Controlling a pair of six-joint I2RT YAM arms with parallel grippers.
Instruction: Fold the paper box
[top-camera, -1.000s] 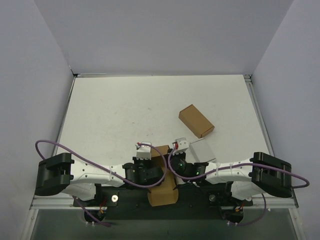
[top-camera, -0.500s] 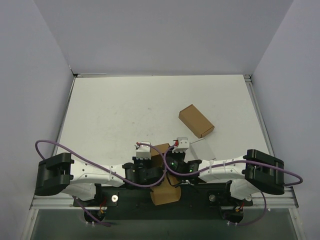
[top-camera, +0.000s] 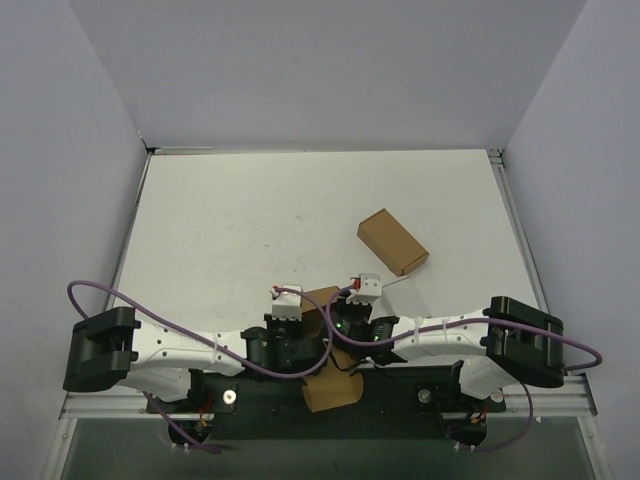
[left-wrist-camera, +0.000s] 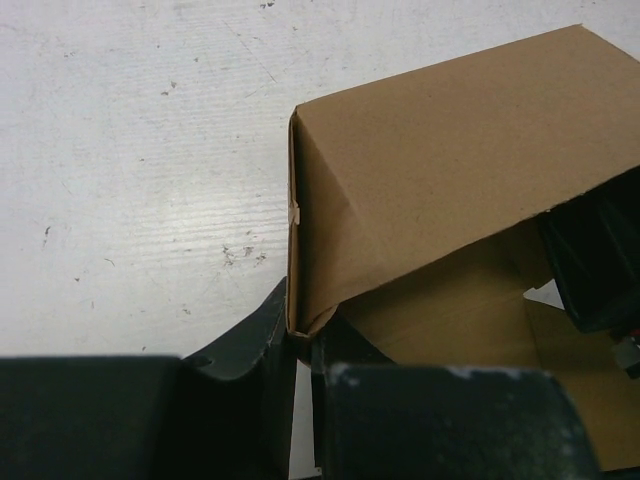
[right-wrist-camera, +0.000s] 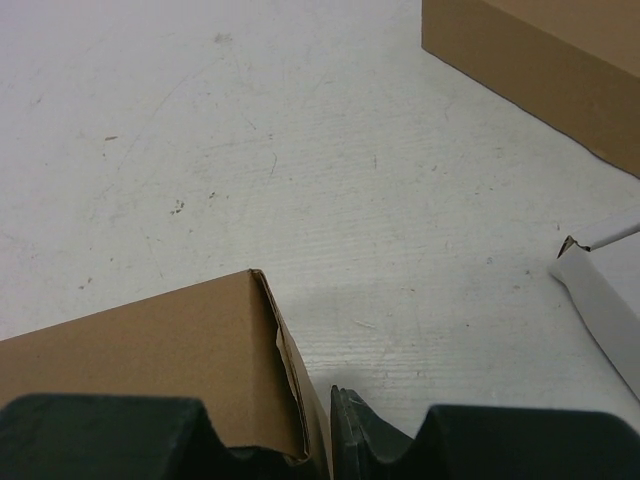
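Note:
The paper box (top-camera: 322, 303), a partly formed brown kraft carton, sits at the table's near edge between both arms, and part of it hangs over the edge. In the left wrist view the paper box (left-wrist-camera: 450, 170) shows an open inside, and my left gripper (left-wrist-camera: 300, 342) is shut on the lower corner of its side wall. In the right wrist view the paper box (right-wrist-camera: 150, 350) has its edge wall pinched in my right gripper (right-wrist-camera: 322, 452). From above, the left gripper (top-camera: 303, 335) and right gripper (top-camera: 338, 328) meet at the carton from either side.
A longer brown carton (top-camera: 392, 242) lies on the table beyond and to the right; it also appears in the right wrist view as the carton (right-wrist-camera: 540, 60). A white-grey slab (top-camera: 405, 296) lies just right of the right gripper. Purple cables loop beside both arms.
The right arm has swung left toward the box and its jaws have narrowed onto the box wall. The left gripper has kept its hold.

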